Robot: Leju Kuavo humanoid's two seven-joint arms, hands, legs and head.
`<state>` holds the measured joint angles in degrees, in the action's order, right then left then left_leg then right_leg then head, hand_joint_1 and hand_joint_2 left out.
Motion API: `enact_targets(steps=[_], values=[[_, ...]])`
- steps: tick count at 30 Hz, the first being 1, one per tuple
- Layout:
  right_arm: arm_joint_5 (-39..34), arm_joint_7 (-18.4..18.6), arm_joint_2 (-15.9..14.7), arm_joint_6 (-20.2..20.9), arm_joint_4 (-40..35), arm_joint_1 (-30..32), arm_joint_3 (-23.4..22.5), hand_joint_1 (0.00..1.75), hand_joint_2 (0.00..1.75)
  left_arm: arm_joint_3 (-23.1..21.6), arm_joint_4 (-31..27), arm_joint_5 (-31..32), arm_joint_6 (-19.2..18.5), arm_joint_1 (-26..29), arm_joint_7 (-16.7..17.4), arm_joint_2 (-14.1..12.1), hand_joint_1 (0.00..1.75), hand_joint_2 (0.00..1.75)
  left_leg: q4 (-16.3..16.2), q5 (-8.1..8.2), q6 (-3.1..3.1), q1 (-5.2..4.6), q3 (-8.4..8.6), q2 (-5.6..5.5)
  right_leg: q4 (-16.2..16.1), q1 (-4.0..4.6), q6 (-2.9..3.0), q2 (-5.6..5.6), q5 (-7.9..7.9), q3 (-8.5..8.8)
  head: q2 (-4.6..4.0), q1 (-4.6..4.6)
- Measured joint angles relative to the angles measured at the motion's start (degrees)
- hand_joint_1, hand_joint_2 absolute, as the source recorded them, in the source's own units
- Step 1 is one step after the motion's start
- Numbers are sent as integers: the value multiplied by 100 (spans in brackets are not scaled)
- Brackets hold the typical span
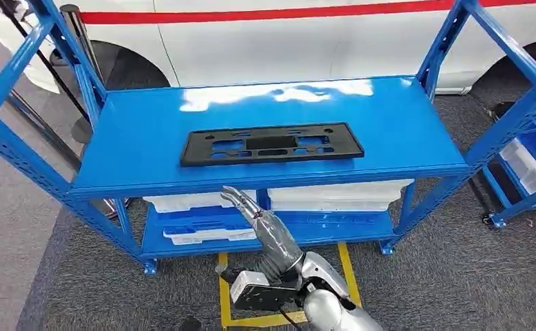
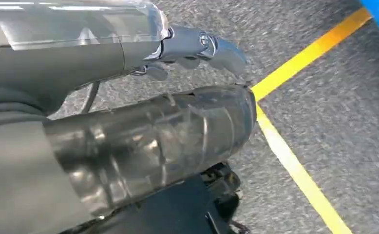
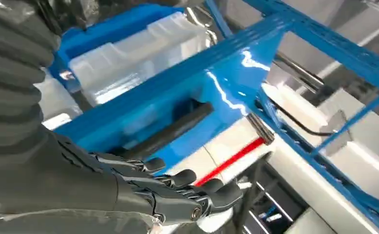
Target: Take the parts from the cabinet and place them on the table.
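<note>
Part: black plastic panel (image 1: 272,143) lies flat mid-shelf on the blue rack (image 1: 417,148), reachable from the front.
Right hand (image 1: 251,209): empty, fingers extended, raised toward the shelf edge to reach it.
Left hand (image 2: 197,46): hangs over the floor; grip unclear.

Glossy blue rack (image 1: 148,148), its top shelf streaked with white glare; a flat black part (image 1: 272,145) on it, pierced by cut-outs showing blue through, just beyond the fingers (image 1: 241,201) of the silver-grey right hand (image 1: 262,224); translucent white bins (image 1: 334,195) on the blue lower shelf beside those fingers; white car (image 1: 286,34) with a red stripe behind; dark grey speckled carpet (image 1: 458,276) crossed by yellow tape lines (image 2: 299,170) near the grey left hand (image 2: 197,46)
</note>
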<state>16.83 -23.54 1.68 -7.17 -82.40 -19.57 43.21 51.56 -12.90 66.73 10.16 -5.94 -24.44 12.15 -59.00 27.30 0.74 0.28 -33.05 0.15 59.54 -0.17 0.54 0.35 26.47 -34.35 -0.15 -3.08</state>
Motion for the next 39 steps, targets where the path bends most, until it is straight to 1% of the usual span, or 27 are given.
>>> enact_targets(steps=[2,3,4,6,7,8,9,11,12,13,14,16,18,19,21,22,23,24,25,27,28,33,34,36,37,38,39], values=[[105,-89,0,-135,-70,7,-4,0,0,0,0,15,-17,8,13,-4,0,0,68,-56,96,31,30,6,16,-2,-65,3,28,-10,0,-2],[173,-107,0,-199,-98,13,-7,0,0,0,0,20,-22,5,15,-4,0,0,85,-65,111,25,40,11,99,-19,-79,-1,94,-26,0,-2],[302,-116,0,-293,-144,13,-7,0,0,0,0,31,-28,-12,15,-4,0,0,87,-69,163,25,34,16,511,-17,-107,-6,377,-219,0,-2],[391,-111,-4,-352,-157,40,-7,0,0,0,0,55,-37,-13,17,-4,0,0,83,-67,179,14,28,25,1433,-24,-142,-7,774,-653,0,-2],[400,-111,-13,-358,-157,66,-7,0,0,0,0,59,-37,-10,20,-7,0,0,80,-66,179,10,26,26,1714,-24,-150,-7,831,-793,0,-4],[439,-111,-28,-356,-157,82,-7,0,0,0,0,61,-39,-9,22,-11,0,0,76,-66,179,7,28,25,1741,-25,-150,-7,758,-810,0,-2],[501,-111,-37,-360,-157,80,-7,0,0,0,0,66,-39,-10,26,-11,0,0,71,-65,178,4,30,21,1502,-24,-138,-7,566,-697,0,-4],[655,-111,-57,-393,-168,53,-7,0,0,-2,0,72,-55,-18,28,-9,0,0,65,-55,167,0,48,14,566,-18,-87,-8,81,-228,0,-2],[702,-109,-74,-411,-186,41,-7,0,0,-4,0,83,-57,-18,31,-7,0,0,65,-46,155,-1,50,15,103,-8,-49,-11,-8,-18,0,-4],[704,-96,-81,-413,-190,27,-7,0,0,-4,0,83,-57,-20,35,-4,0,0,39,-30,128,-46,26,12,-22,37,-41,-10,39,36,0,-4],[706,-72,-94,-413,-192,23,-9,0,175,-4,0,83,-57,-24,35,-4,0,0,51,-45,100,-34,13,16,-12,38,-28,-8,28,21,0,2],[706,-48,-140,-417,-192,25,-28,0,175,-4,0,83,-63,-24,28,-7,0,0,78,-53,52,-19,32,21,-19,51,3,5,26,18,0,0],[752,-4,-179,-417,-220,21,-52,0,175,-4,0,83,-126,-29,4,-9,0,0,-26,50,-5,-15,3,10,-112,-13,72,-3,-23,84,0,0],[800,24,-190,-419,-234,12,-57,0,175,-4,2,81,-168,-27,-9,-9,0,0,-275,233,-30,-12,-107,9,-116,-18,105,-11,-30,87,0,7],[950,90,-227,-472,-236,12,-59,0,175,-4,11,66,-284,-23,-33,-9,0,0,-1219,685,-71,6,-540,9,-108,-14,119,-22,-23,80,0,4],[1010,103,-251,-483,-236,16,-59,0,175,-4,15,66,-321,-14,-46,-9,0,0,-1585,791,-88,11,-718,9,-103,-13,121,-24,-22,76,0,2],[1038,123,-271,-485,-236,21,-59,0,175,-4,17,66,-352,-4,-61,-9,0,0,-1723,765,-98,21,-797,9,-97,-14,120,-24,-20,75,0,4],[1064,138,-288,-487,-236,22,-59,0,175,-4,20,66,-367,2,-72,-13,0,0,-1587,612,-106,36,-745,10,-92,-18,117,-18,-16,77,0,4],[1097,142,-302,-500,-236,21,-61,0,175,-4,20,66,-372,1,-79,-15,0,0,-1204,363,-111,52,-569,10,-85,-22,114,-10,-9,84,0,4],[1184,181,-326,-570,-238,21,-61,0,175,-4,20,66,-374,-9,-94,-17,0,0,-163,-116,-110,84,-73,11,-56,-28,69,0,22,104,0,2],[1222,195,-332,-601,-238,18,-66,0,175,-4,22,66,-376,-23,-94,-15,0,0,9,-7,-104,45,25,1,-27,15,34,1,42,82,0,4],[1329,260,-396,-693,-291,25,-155,0,175,-4,22,66,-459,-9,-114,-17,0,0,98,-82,108,40,31,-8,-16,-36,-126,-4,68,55,0,-4],[1355,260,-424,-706,-315,24,-173,0,175,-4,22,66,-459,-12,-118,-17,0,0,101,-81,137,35,37,-4,198,-46,-140,-10,221,-25,0,-7],[1381,265,-470,-725,-332,38,-216,0,175,-4,22,66,-455,-17,-118,-17,0,0,96,-72,179,23,34,4,1074,-51,-167,-9,641,-459,0,-4],[1386,271,-501,-730,-332,65,-238,0,175,-4,22,68,-452,-13,-116,-17,0,0,94,-66,189,15,35,5,1478,-53,-176,-9,769,-670,0,-4],[1401,282,-522,-738,-332,90,-256,0,175,-4,22,68,-452,-8,-116,-17,0,0,89,-59,199,5,36,5,1708,-55,-178,-9,778,-810,0,-2],[1421,289,-544,-749,-332,107,-267,0,175,-4,22,68,-452,-6,-109,-20,0,0,83,-51,200,2,45,0,1638,-55,-170,-9,645,-802,0,-4]])
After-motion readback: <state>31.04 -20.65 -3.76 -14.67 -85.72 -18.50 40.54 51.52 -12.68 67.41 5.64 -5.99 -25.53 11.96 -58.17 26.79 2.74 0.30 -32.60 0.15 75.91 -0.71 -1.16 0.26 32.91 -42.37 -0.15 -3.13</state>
